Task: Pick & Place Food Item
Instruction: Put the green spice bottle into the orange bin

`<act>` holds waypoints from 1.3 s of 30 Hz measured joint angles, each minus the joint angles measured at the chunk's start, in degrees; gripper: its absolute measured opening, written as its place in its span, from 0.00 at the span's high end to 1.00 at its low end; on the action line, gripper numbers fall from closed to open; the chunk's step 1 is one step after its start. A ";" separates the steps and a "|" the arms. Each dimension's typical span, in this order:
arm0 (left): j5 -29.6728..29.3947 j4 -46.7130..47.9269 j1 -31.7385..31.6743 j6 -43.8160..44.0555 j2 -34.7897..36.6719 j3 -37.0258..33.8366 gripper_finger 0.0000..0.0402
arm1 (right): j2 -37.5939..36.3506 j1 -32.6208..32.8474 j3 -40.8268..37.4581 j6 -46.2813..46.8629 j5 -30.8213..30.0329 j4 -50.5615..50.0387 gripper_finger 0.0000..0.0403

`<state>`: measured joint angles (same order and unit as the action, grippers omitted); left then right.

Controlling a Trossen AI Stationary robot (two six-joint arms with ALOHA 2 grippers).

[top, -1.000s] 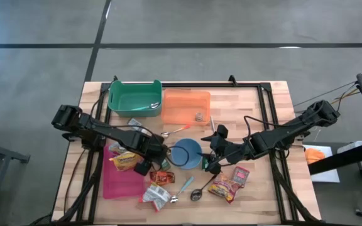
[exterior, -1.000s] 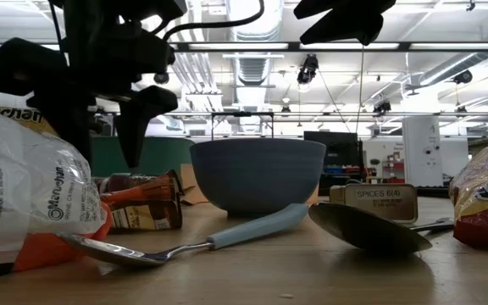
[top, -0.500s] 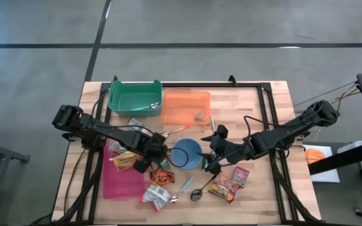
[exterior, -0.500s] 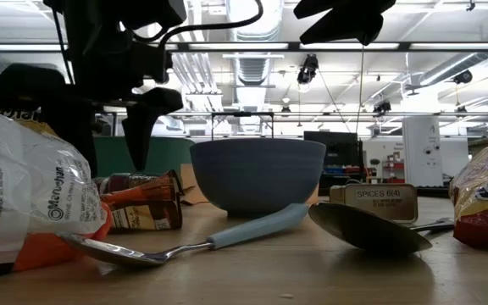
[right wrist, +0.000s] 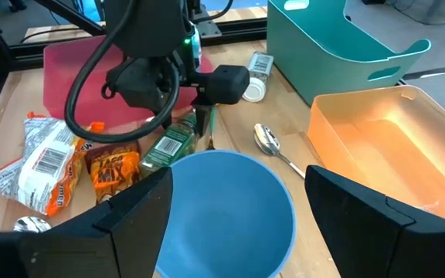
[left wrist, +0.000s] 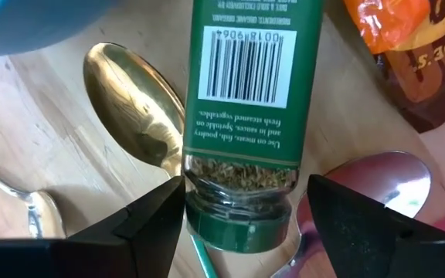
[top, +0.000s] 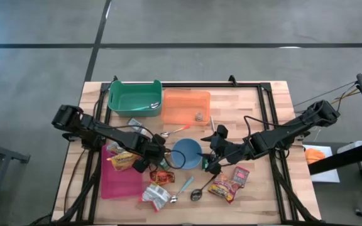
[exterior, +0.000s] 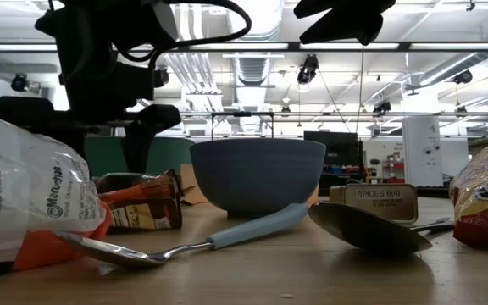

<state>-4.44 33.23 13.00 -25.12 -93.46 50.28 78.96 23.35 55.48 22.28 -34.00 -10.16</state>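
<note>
A spice jar (left wrist: 242,93) with a green label and green cap (left wrist: 238,225) lies on its side on the wooden table, between a gold spoon (left wrist: 134,96) and an orange snack pack (left wrist: 419,69). My left gripper (left wrist: 242,208) (top: 151,159) points down over it, open. Its fingers stand on either side of the jar's cap end, and I see no touch. My right gripper (right wrist: 230,232) (top: 208,161) hangs open above the blue bowl (right wrist: 226,212) (top: 186,152), clear of it.
A green bin (top: 135,97) and an orange bin (top: 186,107) stand at the far edge. A pink tray (top: 119,182) lies near left. Snack packs (top: 226,186) (top: 156,196), spoons (top: 197,193) and a spice tin (exterior: 382,202) lie around the bowl.
My left gripper has come down toward the spice jar and has rolled about its own pointing line, its fingers staying apart. The jar and the bowl have kept their places.
</note>
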 joint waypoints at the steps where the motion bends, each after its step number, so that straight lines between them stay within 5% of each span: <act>1: 0.19 -0.05 -0.03 0.05 0.03 -0.15 0.31 | 0.00 0.00 0.00 0.00 0.01 0.03 0.27; 20: 2.45 -2.34 -0.03 3.25 0.09 -1.68 0.32 | 0.00 0.00 0.00 0.04 0.00 0.23 0.27; 28: 2.77 -2.49 0.04 3.01 0.03 -1.81 0.57 | 0.00 0.00 0.00 0.04 -0.02 0.23 0.27; 39: 2.79 -2.19 0.04 4.14 -0.02 -1.47 0.58 | 0.00 0.00 0.00 0.04 -0.02 0.21 0.27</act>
<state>-1.65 31.04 13.04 -20.98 -93.47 48.81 78.96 23.35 55.48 22.33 -34.02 -9.94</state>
